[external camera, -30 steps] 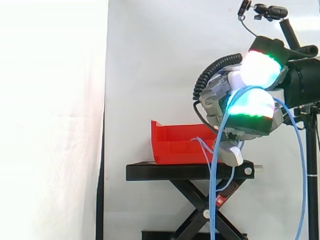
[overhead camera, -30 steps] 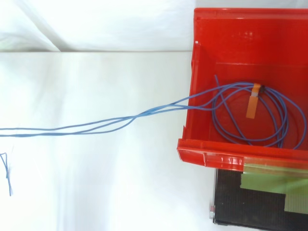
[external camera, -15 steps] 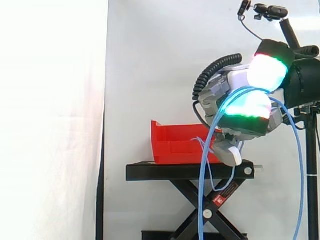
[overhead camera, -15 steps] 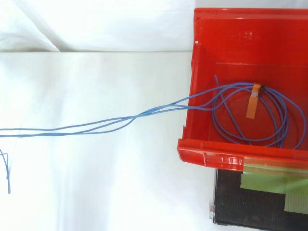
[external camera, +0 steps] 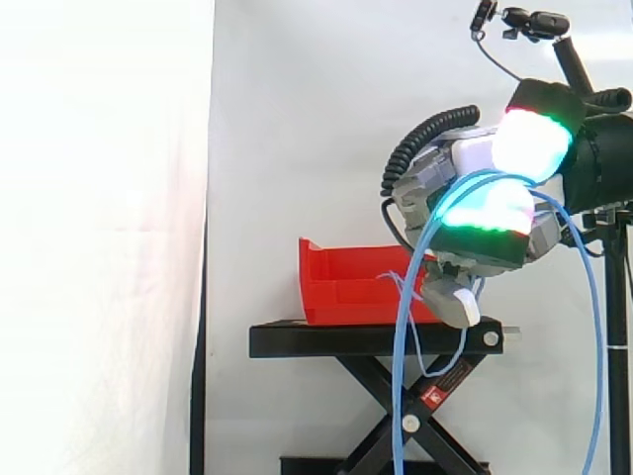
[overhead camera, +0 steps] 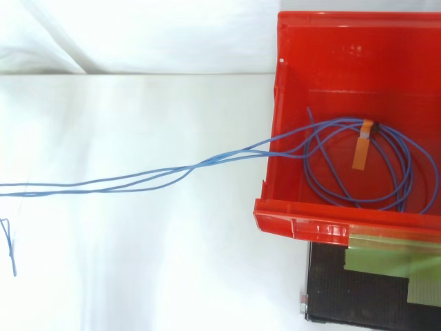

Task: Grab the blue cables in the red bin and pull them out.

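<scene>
Vs 1 s ago, hand has turned slightly, upper fingertip prob. further right; hanging blue cables swung left.

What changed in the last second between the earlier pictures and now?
Very little. In the side view the hand, pinching the blue cables, turned slightly so its upper glowing pad shifted right. The hanging cable loop swung left in front of the black stand. The coil in the red bin, its orange tag and the strands over the bin's wall stayed put.
</scene>
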